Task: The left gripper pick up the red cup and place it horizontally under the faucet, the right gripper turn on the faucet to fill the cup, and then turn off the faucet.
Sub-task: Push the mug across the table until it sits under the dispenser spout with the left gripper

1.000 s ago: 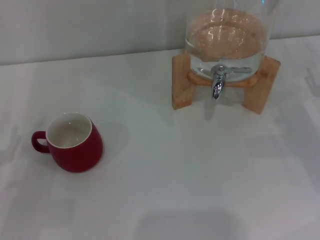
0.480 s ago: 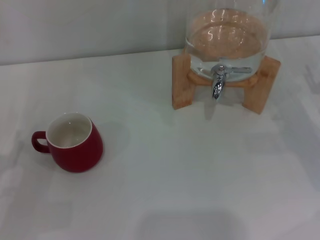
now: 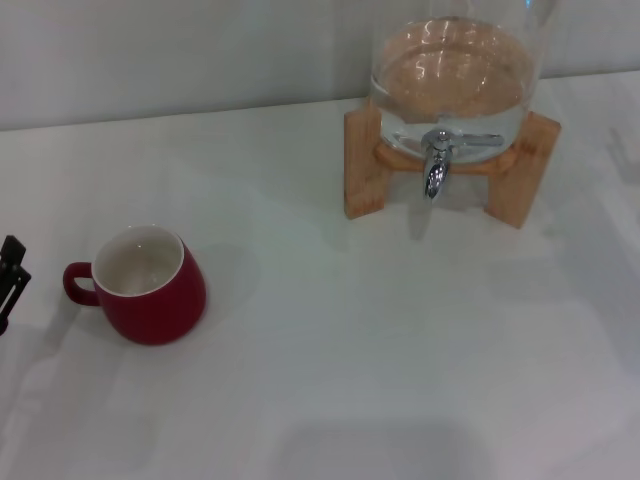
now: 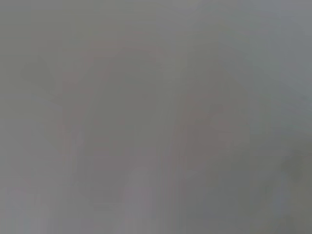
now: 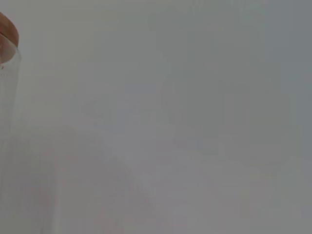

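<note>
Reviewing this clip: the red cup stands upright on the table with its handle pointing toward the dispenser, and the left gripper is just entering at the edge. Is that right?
Not quite. In the head view the red cup stands upright, but its handle points away from the dispenser, toward the left gripper just showing at the table's left edge. The rest holds.

All I can see of my own hardware is a sliver of the left gripper (image 3: 10,280), a black, angular, thin-edged piece with a slim dark bar along it; nothing more shows.
</note>
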You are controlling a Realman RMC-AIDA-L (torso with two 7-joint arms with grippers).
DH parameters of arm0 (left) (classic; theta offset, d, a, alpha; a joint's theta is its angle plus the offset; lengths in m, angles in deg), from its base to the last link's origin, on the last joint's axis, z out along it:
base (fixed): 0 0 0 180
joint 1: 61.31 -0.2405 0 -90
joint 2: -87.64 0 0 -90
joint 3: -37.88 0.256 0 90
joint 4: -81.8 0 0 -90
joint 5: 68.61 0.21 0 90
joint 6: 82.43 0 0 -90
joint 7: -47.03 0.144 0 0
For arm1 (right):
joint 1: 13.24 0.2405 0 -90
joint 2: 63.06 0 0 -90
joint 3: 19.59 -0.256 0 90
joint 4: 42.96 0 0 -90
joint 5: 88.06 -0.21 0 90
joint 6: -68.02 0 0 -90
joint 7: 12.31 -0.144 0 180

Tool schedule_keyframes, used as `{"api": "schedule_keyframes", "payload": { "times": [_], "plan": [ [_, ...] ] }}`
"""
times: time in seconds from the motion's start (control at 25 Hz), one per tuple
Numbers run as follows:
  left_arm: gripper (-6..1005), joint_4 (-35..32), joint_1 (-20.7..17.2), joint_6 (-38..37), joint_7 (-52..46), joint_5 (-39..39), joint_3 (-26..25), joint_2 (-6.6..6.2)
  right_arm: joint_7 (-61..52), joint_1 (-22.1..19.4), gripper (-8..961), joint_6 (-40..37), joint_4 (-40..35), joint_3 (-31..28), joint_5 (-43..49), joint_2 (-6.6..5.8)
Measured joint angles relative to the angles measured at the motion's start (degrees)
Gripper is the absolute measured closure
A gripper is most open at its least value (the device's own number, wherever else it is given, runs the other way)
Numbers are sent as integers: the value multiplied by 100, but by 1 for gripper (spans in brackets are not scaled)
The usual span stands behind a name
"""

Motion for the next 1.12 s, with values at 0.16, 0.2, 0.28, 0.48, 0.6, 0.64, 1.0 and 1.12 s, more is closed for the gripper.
{"api": "schedule_keyframes", "payload": {
  "times": [0.16, 0.2, 0.28, 0.48, 0.6, 0.64, 1.0, 1.12],
  "plan": [
    [126, 23, -108, 56, -11, 1, 12, -3, 0, 0, 337, 0, 2, 0, -6, -9],
    [126, 24, -149, 57, -11, 1, 36, -3, 0, 0, 337, 0, 3, 0, -8, -12],
    [126, 25, -196, 58, -9, 0, 91, -10, 0, 0, 337, -3, 9, 0, -9, -16],
    [126, -5, -268, 61, 17, -2, 237, -26, 0, 4, 336, -10, 60, 0, 1, -18],
    [127, -20, -278, 50, 21, -1, 304, -31, 0, 7, 336, -17, 70, 0, 11, -17],
    [127, -20, -285, 40, 23, -2, 317, -31, 0, 11, 336, -17, 72, 0, 12, -16],
    [127, -28, -344, -82, 101, 1, 409, -51, 0, 55, 336, -25, 73, 0, 17, -12],
    [127, -30, -331, -267, 108, 1, 443, -55, 0, 60, 336, -26, 73, 0, 17, -12]
  ]
}}
